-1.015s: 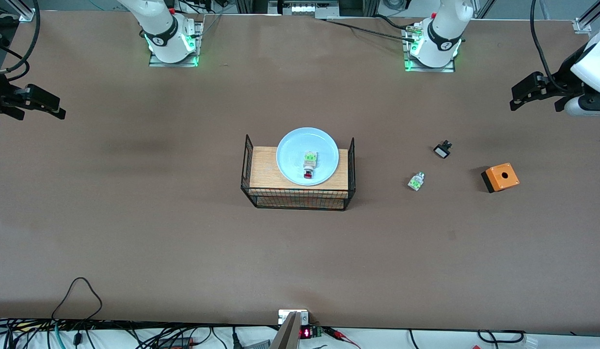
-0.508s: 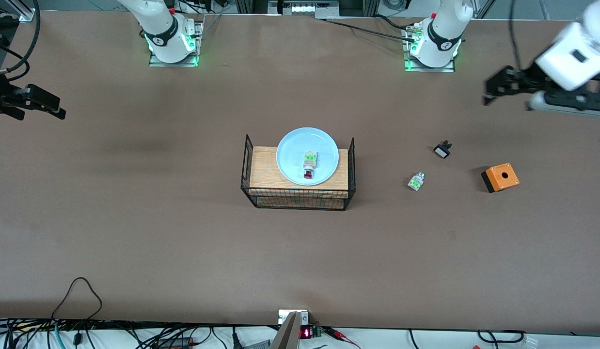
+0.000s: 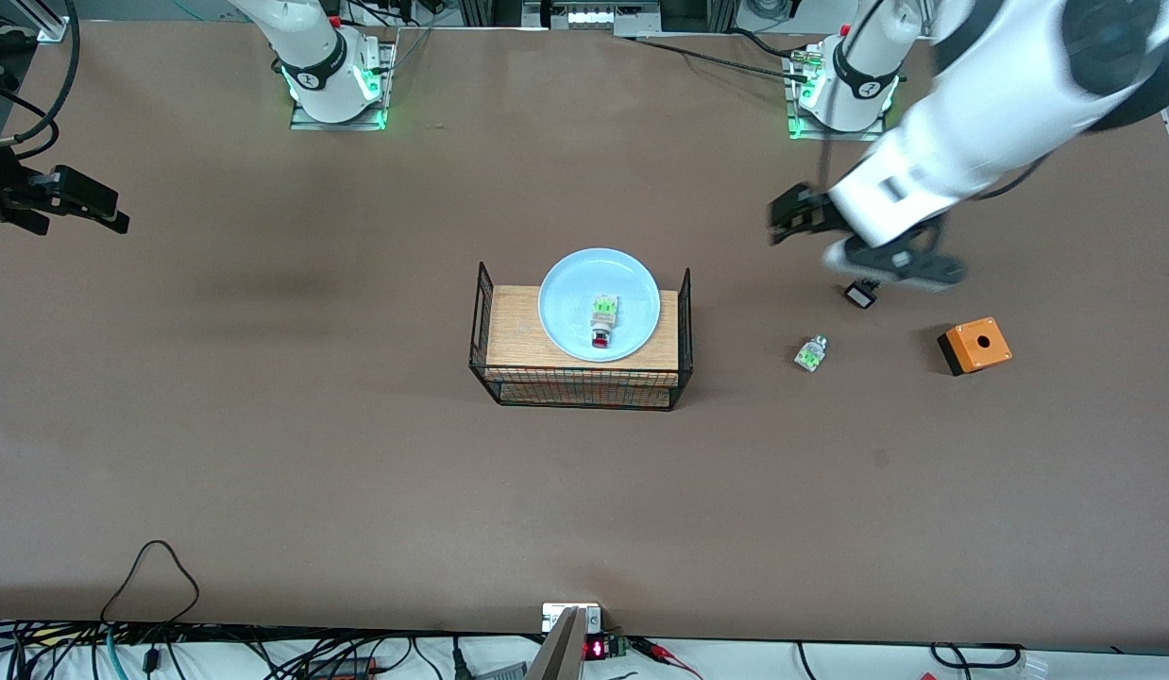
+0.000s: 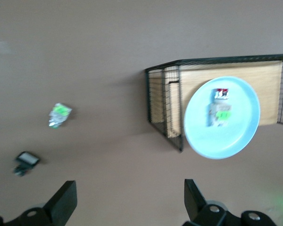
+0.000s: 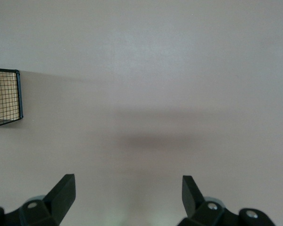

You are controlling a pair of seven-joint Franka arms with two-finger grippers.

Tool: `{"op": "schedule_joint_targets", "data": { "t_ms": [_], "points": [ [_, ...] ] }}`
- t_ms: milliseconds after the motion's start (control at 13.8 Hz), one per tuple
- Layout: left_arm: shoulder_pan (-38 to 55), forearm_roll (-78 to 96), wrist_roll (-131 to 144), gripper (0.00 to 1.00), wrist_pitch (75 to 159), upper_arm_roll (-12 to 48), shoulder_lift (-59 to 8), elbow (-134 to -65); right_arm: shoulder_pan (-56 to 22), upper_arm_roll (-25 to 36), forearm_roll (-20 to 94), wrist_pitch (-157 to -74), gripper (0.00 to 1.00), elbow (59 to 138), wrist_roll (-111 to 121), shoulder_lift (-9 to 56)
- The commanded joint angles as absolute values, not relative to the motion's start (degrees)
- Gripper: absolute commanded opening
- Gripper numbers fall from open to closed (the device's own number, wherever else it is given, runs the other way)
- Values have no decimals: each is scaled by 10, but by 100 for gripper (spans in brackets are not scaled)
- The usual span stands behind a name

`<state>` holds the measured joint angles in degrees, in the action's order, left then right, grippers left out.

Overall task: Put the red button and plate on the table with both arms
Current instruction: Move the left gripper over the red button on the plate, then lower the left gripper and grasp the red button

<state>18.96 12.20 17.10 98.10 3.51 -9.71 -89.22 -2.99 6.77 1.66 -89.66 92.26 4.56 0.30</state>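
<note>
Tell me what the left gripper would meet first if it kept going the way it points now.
Cannot tell. The left gripper, open and over bare table, has nothing right in front of it, though how steeply it points is unclear, so what it would meet first is unclear too.

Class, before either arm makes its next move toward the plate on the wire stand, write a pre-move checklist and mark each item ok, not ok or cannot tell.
1. Left gripper open, nothing held: ok; it is over bare table toward the left arm's end.
2. Right gripper open, nothing held: ok; this arm waits at its own end.
3. Red button lying in the plate: ok.
4. Plate resting on the wood-topped stand: ok, though its rim overhangs the top.
5. Either gripper at the plate: not ok.
6. Stand's side walls leave grasp room: cannot tell.
</note>
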Motion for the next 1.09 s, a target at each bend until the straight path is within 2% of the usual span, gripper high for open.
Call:
{"op": "schedule_joint_targets", "data": {
  "t_ms": [0, 290, 508, 798, 1015],
  "points": [
    [244, 126, 273, 100, 999, 30, -154, -829, -26, 65, 18, -896, 100, 923, 52, -1],
    [314, 124, 379, 100, 1077, 35, -231, -788, -26, 65, 15, -893, 100, 923, 53, -1],
    [348, 56, 437, 100, 1135, 40, -267, -788, -27, 64, 15, -894, 100, 924, 53, 0],
    [381, -60, 460, 100, 1150, 54, -315, -790, -29, 64, 14, -895, 100, 924, 52, 1],
    [381, -69, 453, 100, 1214, 62, -338, -807, -29, 64, 14, -893, 100, 924, 53, 1]
  ]
}}
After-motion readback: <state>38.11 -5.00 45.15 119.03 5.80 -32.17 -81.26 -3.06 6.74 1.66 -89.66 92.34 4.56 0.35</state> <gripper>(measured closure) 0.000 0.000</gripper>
